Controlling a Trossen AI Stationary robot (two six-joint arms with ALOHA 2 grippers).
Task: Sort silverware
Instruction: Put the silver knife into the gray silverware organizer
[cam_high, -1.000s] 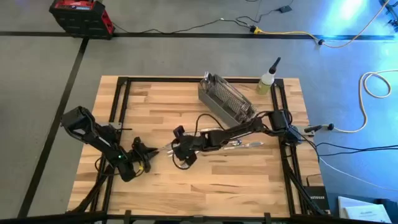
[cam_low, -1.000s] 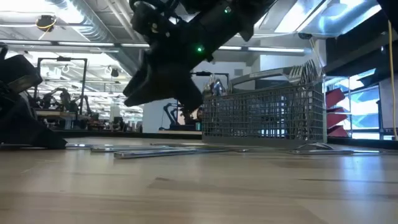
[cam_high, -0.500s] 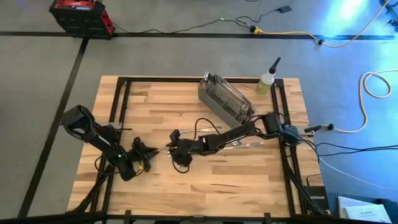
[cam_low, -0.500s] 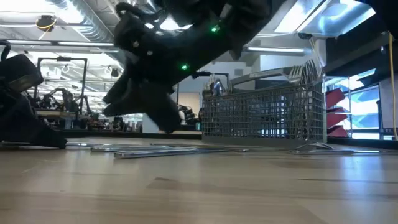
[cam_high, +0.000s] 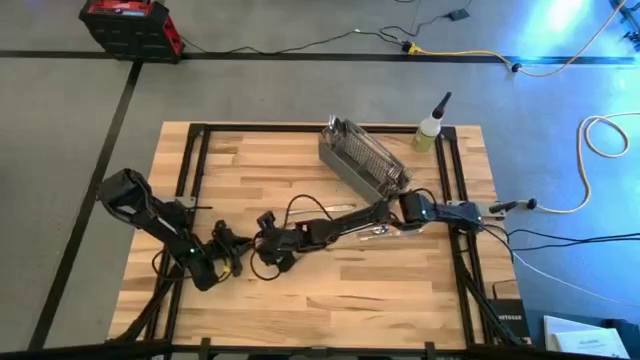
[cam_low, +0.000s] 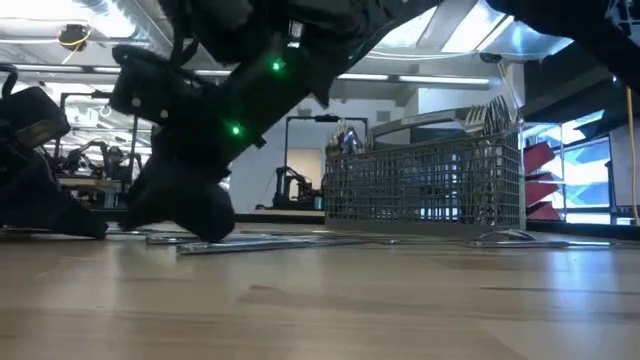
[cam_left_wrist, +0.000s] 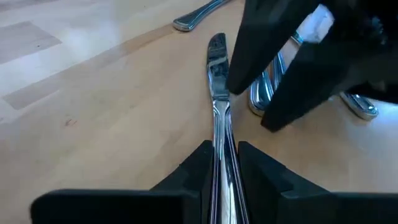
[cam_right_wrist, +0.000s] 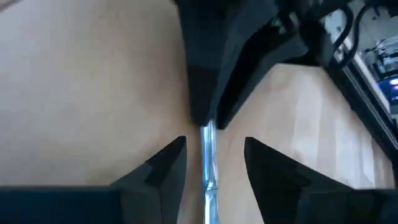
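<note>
Left gripper: the left gripper (cam_left_wrist: 221, 163) sits low on the worktop (cam_high: 300, 300) at its left-middle, clenched on one piece of silverware (cam_left_wrist: 217, 93) whose shaft runs out between the fingers (cam_left_wrist: 193, 168). It grips near one end, so the far end lies free for the other arm to take.

Right gripper: the right gripper (cam_right_wrist: 208, 158), reached far across from the right side, faces the left one with its fingers (cam_right_wrist: 163, 163) parted either side of the same shiny shaft. It is not closed on it, and reads as a handover about to be made, the jaws straddling the piece so they can close square on it.

Held piece: it lies flat and touches or nearly touches the worktop, between the two grippers, which meet nose to nose in the high view.

Loose silverware: a few more pieces (cam_left_wrist: 264, 93) lie just beside the held one, and a further piece (cam_left_wrist: 196, 14) lies beyond; others (cam_high: 385, 232) rest on the wood under the right arm, near the basket.

Mesh basket: the gray basket (cam_high: 362, 160) stands at the far middle of the worktop with forks and spoons sticking heads up from it, likely the sorted ones.

Bottle: a small bottle (cam_high: 430, 130) stands at the far right edge, apart from the work.
</note>
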